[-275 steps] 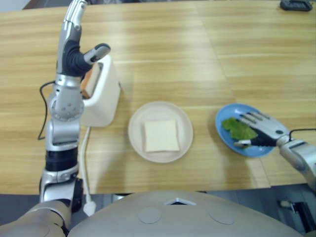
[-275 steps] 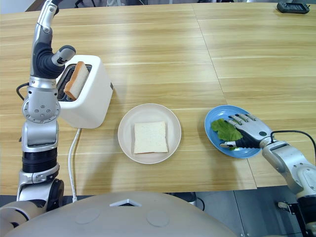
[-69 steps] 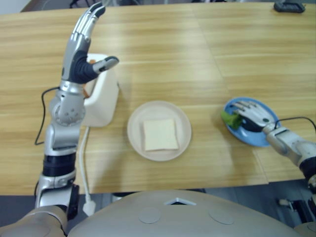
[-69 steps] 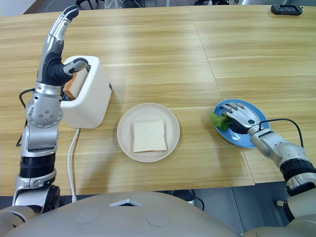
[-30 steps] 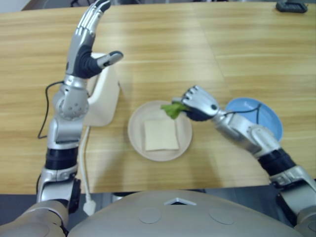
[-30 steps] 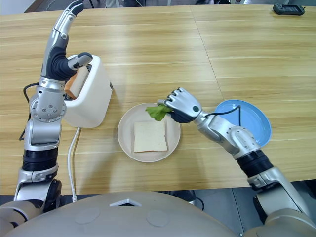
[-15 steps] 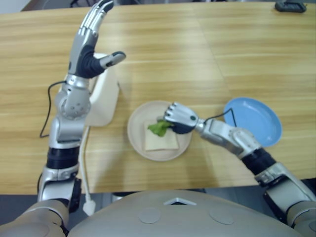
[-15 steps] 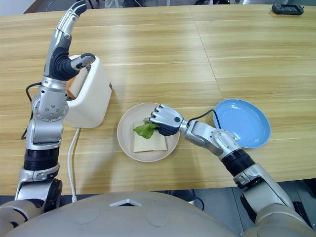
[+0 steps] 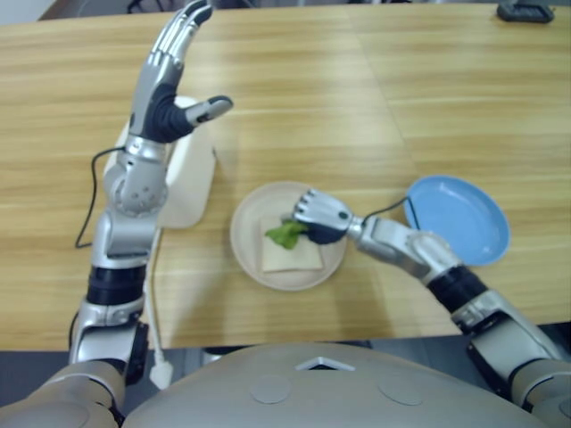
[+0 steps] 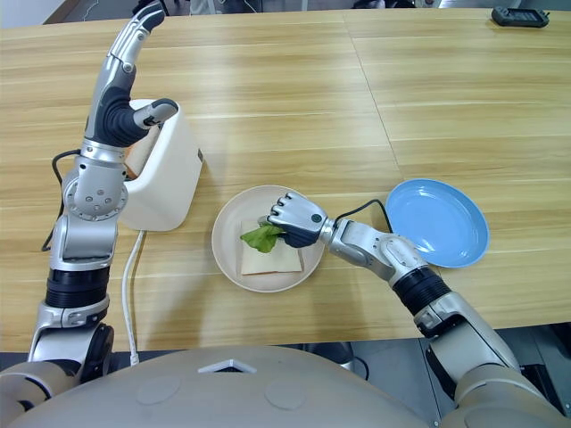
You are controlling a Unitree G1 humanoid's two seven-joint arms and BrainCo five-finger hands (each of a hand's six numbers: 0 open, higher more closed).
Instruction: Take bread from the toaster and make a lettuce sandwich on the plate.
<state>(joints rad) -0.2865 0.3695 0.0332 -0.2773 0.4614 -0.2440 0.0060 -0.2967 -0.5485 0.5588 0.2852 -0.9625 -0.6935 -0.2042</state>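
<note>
A cream plate [image 10: 230, 263] sits at the table's front centre with a white bread slice [image 10: 272, 261] on it. My right hand [image 10: 295, 218] is shut on a green lettuce leaf [image 10: 261, 238], holding it just over the slice's far edge. The white toaster [image 10: 169, 178] stands to the left, a second slice of bread [image 10: 136, 155] poking from its slot. My left hand [image 10: 127, 85] is raised above the toaster with fingers spread, holding nothing.
A blue plate [image 10: 444, 222] lies bare at the right, beyond my right forearm. The toaster's white cable [image 10: 132, 276] runs down to the table's front edge. A dark object [image 10: 517, 15] rests at the far right corner.
My right hand carried the lettuce from the blue plate leftward to the cream plate and lowered it over the bread. The left hand drifted slightly down and right above the toaster.
</note>
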